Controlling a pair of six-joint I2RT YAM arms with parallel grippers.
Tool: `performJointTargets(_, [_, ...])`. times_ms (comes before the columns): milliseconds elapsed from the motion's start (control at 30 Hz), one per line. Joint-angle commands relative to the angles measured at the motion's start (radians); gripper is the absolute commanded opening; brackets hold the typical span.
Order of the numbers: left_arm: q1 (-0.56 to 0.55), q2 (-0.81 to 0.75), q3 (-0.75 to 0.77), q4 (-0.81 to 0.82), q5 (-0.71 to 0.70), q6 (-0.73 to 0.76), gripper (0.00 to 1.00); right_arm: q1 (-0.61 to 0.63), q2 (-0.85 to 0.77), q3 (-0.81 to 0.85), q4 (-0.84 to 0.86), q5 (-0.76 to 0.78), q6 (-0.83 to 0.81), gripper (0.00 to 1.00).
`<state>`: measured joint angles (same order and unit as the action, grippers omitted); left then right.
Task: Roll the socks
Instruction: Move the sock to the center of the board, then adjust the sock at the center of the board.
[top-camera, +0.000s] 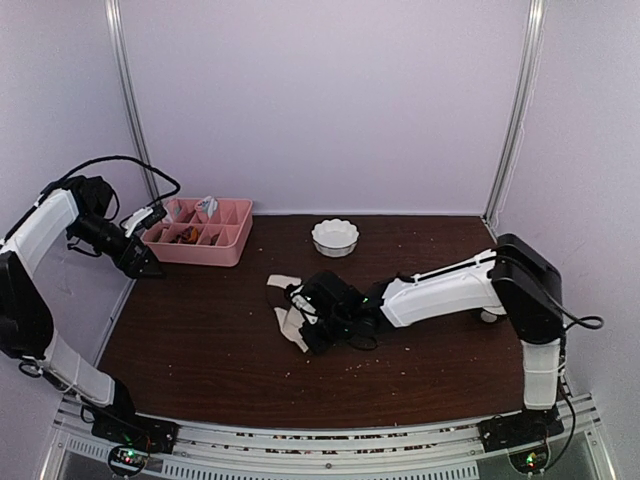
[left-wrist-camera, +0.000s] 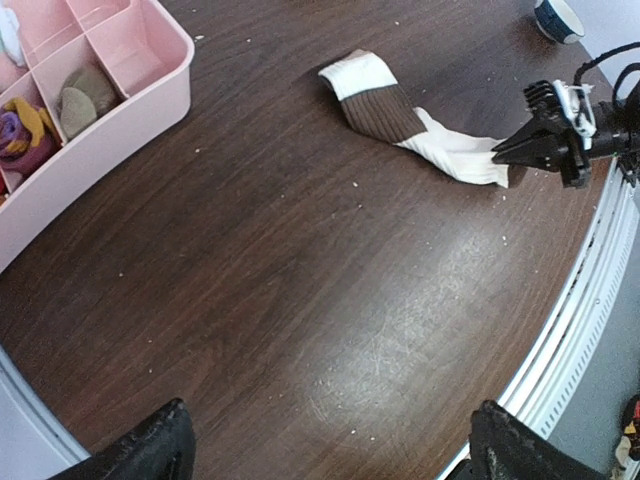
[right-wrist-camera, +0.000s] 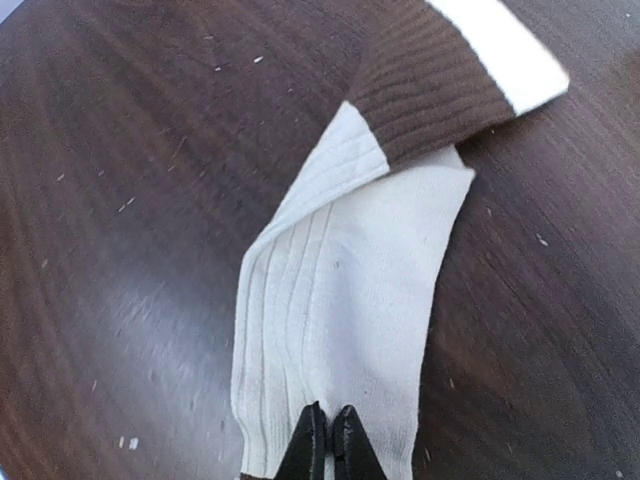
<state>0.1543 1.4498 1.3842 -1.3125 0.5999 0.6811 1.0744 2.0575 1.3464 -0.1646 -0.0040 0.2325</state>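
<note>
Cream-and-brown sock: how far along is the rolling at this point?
Done: nothing rolled; the cream-and-brown sock lies flat on the table, bent at its brown band. In hand: the right arm's fingers are shut on its cream end; the left fingers hang open, apart from it. Left: the whole roll.

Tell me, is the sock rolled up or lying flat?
Flat, unrolled: the sock lies spread along the table, bent slightly at its brown band, with the right gripper shut at one end.
</note>
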Motion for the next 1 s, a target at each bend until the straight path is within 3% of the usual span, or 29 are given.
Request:
performJointTargets(0, [-0.023,0.032,0.034,-0.007,0.118,0.027,0.98,0.000,-0.245,-0.135,-0.102,-0.052,-0.095,0.00])
performJointTargets(267, [-0.031,0.030,0.064,-0.041,0.100,0.055,0.98,-0.037,-0.490,-0.356,-0.326,0.101,-0.175,0.00])
performJointTargets(300, [-0.031,0.032,0.072,-0.046,0.092,0.056,0.98,-0.044,-0.500,-0.369,-0.341,0.117,-0.173,0.03])
performJointTargets(367, [-0.031,0.040,0.093,-0.065,0.076,0.060,0.98,-0.061,-0.499,-0.378,-0.371,0.129,-0.155,0.34])
performJointTargets(567, [-0.031,0.025,0.091,-0.090,0.051,0.086,0.98,-0.100,-0.503,-0.282,-0.400,0.199,-0.108,0.45])
performJointTargets(733, [-0.030,0.030,0.066,-0.072,0.047,0.085,0.98,-0.176,-0.467,-0.191,-0.225,-0.006,-0.041,0.51])
performJointTargets(967, [-0.031,0.015,0.038,-0.028,0.059,0.048,0.98,-0.276,-0.175,-0.009,-0.122,-0.310,0.091,0.51])
